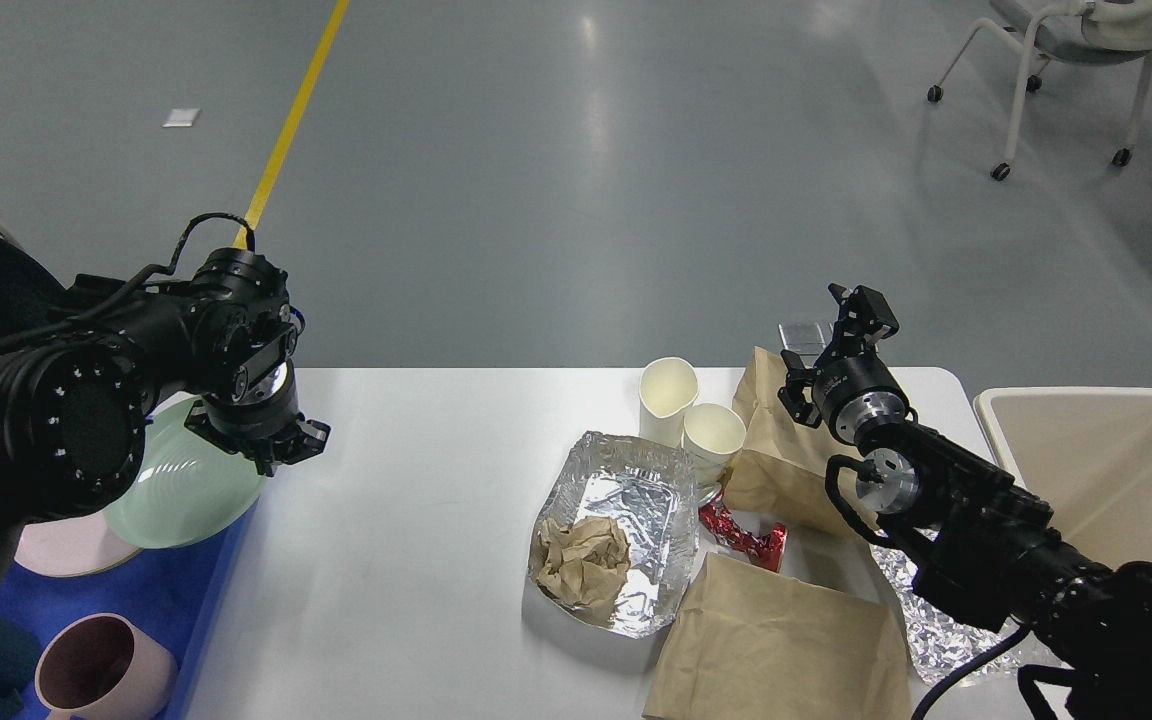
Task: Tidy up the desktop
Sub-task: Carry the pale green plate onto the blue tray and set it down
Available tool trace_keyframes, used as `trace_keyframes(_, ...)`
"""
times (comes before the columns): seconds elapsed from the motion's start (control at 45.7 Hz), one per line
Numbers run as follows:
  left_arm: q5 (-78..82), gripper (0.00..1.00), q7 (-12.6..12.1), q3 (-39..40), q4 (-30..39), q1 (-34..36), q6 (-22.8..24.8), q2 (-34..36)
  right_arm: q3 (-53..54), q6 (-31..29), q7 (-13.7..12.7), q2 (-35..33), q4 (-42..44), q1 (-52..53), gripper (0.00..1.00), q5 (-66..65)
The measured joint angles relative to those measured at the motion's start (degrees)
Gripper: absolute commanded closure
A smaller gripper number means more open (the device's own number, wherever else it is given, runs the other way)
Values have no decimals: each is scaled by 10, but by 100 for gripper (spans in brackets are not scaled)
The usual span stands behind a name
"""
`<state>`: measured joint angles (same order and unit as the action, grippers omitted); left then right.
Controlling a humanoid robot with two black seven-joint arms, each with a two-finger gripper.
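The white desktop (pixel 416 580) carries a foil tray (pixel 636 490) with crumpled brown paper (pixel 584 560) in it. Behind the tray stand two paper cups (pixel 668 395) (pixel 714 432). A red wrapper (pixel 741 537), two brown paper bags (pixel 786 455) (pixel 781 640) and a crumpled foil sheet (pixel 926 625) lie to the right. My left gripper (pixel 271 445) grips the rim of a pale green plate (pixel 181 490), held over the desktop's left edge and the blue tray (pixel 161 590). My right gripper (pixel 858 308) hovers above the far bag; its fingers are wide open.
In the blue tray lie a pink plate (pixel 61 548) partly under the green one and a pink cup (pixel 101 668). A beige bin (pixel 1106 470) stands off the desktop's right end. A wheeled chair (pixel 1056 60) is far back on the grey floor.
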<state>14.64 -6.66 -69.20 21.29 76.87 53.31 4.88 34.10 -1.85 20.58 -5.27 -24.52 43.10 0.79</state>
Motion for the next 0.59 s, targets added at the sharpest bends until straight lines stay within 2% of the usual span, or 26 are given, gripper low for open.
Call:
trace_keyframes(0.438, 21, 100, -1, -1, -2, -42, -88, 44, 0, 0, 0, 0, 0, 0, 0, 0)
trace_keyframes(0.591, 46, 100, -1, -1, -2, -46, -98, 46, 0, 0, 0, 0, 0, 0, 0, 0)
